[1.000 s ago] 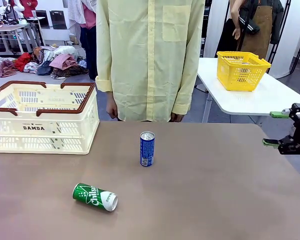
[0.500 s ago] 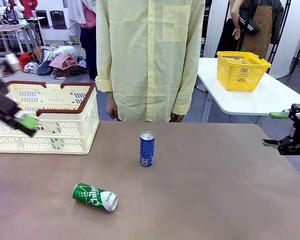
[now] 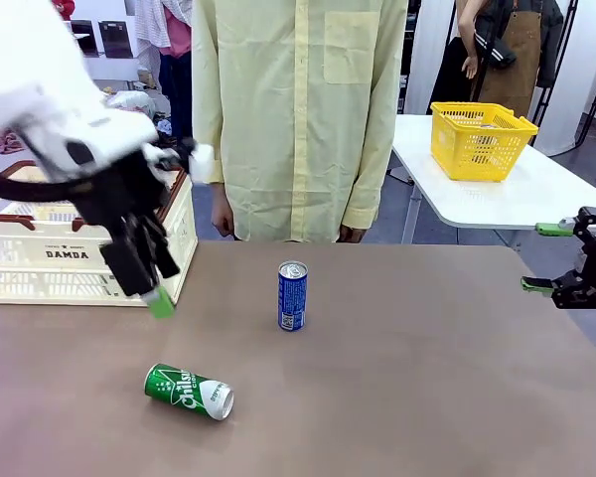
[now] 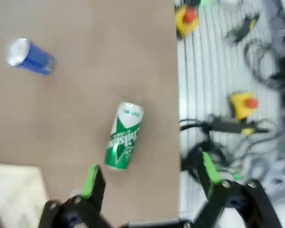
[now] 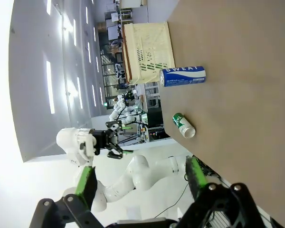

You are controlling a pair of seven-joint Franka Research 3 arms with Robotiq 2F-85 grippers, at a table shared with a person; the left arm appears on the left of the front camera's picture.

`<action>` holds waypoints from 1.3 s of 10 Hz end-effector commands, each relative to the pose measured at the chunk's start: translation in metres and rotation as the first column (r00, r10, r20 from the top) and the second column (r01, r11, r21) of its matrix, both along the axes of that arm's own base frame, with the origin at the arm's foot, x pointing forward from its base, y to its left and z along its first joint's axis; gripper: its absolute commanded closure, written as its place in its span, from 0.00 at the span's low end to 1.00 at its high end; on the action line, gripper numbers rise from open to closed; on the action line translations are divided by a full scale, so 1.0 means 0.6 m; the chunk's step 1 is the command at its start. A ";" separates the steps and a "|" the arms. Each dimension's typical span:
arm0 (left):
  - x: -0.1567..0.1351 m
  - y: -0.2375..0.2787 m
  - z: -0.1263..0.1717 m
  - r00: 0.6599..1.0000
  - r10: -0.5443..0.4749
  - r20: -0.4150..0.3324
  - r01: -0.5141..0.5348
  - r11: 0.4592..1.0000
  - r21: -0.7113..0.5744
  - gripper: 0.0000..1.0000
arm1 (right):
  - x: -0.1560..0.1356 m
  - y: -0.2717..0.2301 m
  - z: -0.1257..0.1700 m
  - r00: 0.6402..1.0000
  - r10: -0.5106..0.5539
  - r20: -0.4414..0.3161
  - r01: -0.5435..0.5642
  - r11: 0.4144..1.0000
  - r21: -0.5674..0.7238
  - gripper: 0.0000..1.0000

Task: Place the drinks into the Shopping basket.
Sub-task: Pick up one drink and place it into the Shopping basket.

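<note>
Fingers of the left gripper (image 3: pixel 151 283) are spread wide with nothing between them. In the left wrist view, 1 finger is seen over the table (image 4: pixel 85 95) and the other past its edge. In the front view this gripper is held above the table, in front of the Shopping basket (image 3: pixel 40 280) and at 11 o'clock from the green can (image 3: pixel 189 391).

The green can is laid on its side near the table's front. The blue can (image 3: pixel 292 295) is stood upright at the table's middle, at 1 o'clock from the green can. Neither of the 2 cans is touched. The Shopping basket is set at 10 o'clock from the blue can, well apart from both cans.

The right gripper (image 3: pixel 541 256) is held released and empty past the table's right edge, at 3 o'clock from the blue can. A person (image 3: pixel 298 119) in a pale yellow shirt is seen at the far edge, at 12 o'clock from the blue can.
</note>
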State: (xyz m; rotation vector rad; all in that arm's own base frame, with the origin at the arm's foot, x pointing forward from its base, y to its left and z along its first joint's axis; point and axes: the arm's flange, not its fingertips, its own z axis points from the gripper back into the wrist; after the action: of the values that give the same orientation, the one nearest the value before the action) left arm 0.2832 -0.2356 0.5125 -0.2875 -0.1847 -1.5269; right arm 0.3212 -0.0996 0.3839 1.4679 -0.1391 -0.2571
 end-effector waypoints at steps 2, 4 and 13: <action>0.034 -0.014 -0.088 0.773 -0.405 0.488 0.351 0.914 0.203 0.00 | 0.002 0.002 0.006 1.000 -0.015 -0.004 0.015 1.000 0.007 0.00; 0.007 -0.037 -0.060 0.947 -0.258 0.193 0.231 0.961 0.151 0.00 | 0.002 0.002 0.006 1.000 -0.015 -0.004 0.015 1.000 0.007 0.00; 0.000 -0.038 -0.131 0.927 -0.339 0.163 0.307 0.932 0.192 0.00 | 0.002 0.002 0.006 1.000 -0.015 -0.004 0.015 1.000 0.007 0.00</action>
State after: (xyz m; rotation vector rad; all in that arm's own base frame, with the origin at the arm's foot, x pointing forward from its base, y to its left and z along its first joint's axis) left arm 0.2851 -0.2613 0.4489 -0.0384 -0.1746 -1.8781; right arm 0.3211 -0.0996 0.3838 1.4672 -0.1391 -0.2575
